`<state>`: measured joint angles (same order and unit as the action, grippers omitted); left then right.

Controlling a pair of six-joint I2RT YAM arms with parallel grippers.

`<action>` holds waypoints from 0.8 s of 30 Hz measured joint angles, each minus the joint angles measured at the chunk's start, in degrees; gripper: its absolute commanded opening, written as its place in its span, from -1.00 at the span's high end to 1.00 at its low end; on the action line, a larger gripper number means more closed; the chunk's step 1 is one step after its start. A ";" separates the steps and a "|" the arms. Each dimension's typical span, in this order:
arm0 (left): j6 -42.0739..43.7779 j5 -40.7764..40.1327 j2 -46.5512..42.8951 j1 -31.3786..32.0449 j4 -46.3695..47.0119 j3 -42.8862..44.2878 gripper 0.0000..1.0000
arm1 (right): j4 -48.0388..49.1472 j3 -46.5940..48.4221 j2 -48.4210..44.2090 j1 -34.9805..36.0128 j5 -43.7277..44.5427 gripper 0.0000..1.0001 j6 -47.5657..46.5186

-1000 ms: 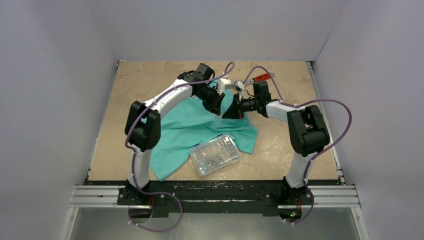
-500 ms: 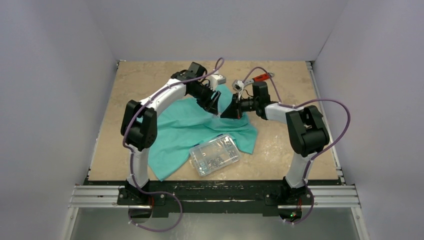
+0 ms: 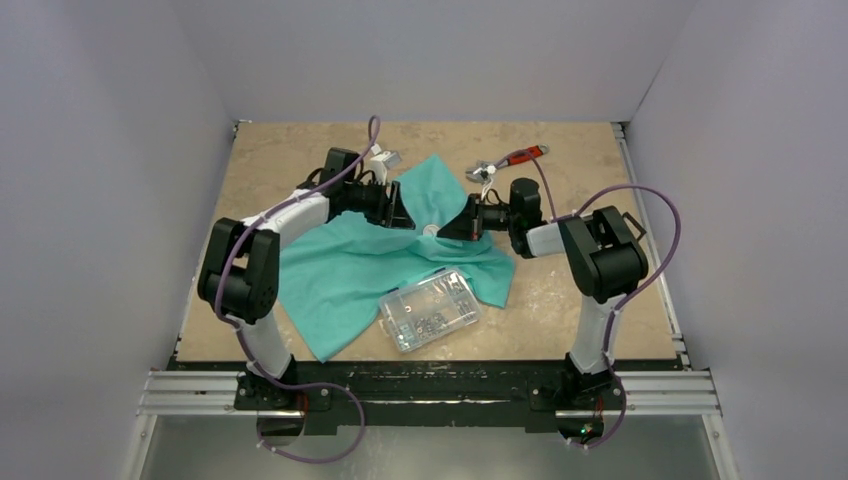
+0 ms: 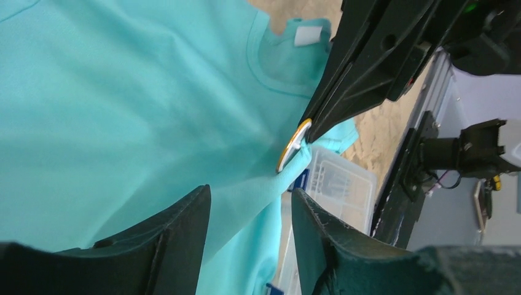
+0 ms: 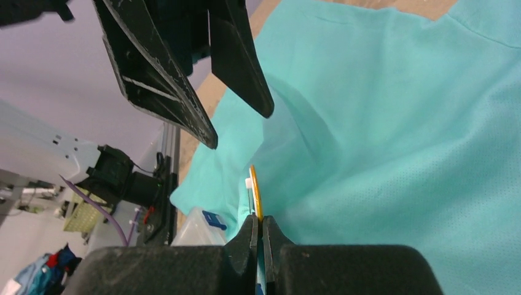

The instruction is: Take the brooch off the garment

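Right wrist view: the brooch (image 5: 255, 193) is pinched edge-on by the right pincer (image 5: 258, 226) against the shirt (image 5: 399, 123), near its collar, and is judged not yet freed. The left pincer (image 4: 250, 192) is held spread beside it.

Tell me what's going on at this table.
The right end effector is pinched shut on the rim of the small orange-yellow brooch, which sits against the teal T-shirt spread on the table. The fabric bunches toward it, so it does not look free yet. The left end effector hovers open just beside it, gripping nothing. A clear plastic box rests on the shirt's near edge.
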<state>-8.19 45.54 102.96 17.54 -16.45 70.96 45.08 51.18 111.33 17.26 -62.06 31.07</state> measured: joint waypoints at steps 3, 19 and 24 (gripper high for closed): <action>-4.74 1.60 0.00 0.35 7.54 -2.75 0.08 | 7.56 -1.14 1.55 -0.02 -0.02 1.00 7.41; -12.52 5.25 1.90 1.22 22.38 -4.70 0.40 | 18.80 -1.22 3.69 -0.04 0.00 1.00 19.15; -13.66 6.71 1.90 1.22 24.35 -8.02 0.36 | 18.86 -1.25 3.69 -0.04 -0.02 1.00 19.32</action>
<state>-21.85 52.25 104.86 18.76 7.90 62.94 63.94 49.93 115.02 17.21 -62.08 50.39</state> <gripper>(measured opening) 0.316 0.015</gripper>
